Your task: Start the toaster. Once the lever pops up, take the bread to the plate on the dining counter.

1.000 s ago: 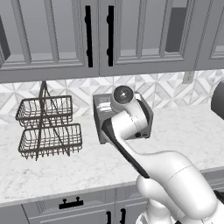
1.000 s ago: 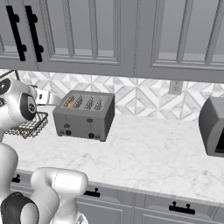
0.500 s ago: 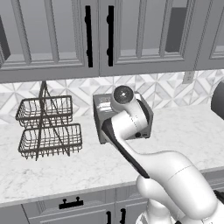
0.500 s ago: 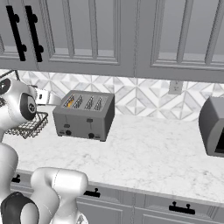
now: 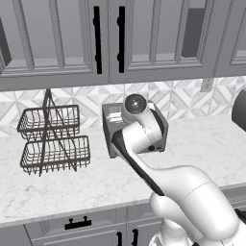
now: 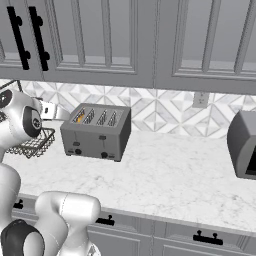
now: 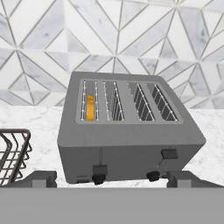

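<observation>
The grey four-slot toaster (image 7: 131,131) stands on the marble top against the tiled wall, also seen in the right base view (image 6: 97,131) and partly behind my arm in the left base view (image 5: 109,129). The bread (image 7: 89,107) sits deep in its leftmost slot, with only its orange crust showing (image 6: 80,118). On the front, the left black lever (image 7: 100,169) sits lower than the right lever (image 7: 169,153). My gripper (image 7: 113,178) hovers open just in front of the toaster, touching nothing, and reaches in from the left (image 6: 56,113). The plate and the dining counter are out of view.
A two-tier wire basket (image 5: 53,139) stands left of the toaster, close beside my hand (image 7: 11,153). A dark grey appliance (image 6: 242,145) sits at the far right of the counter. Upper cabinets hang overhead. Open marble lies between toaster and appliance.
</observation>
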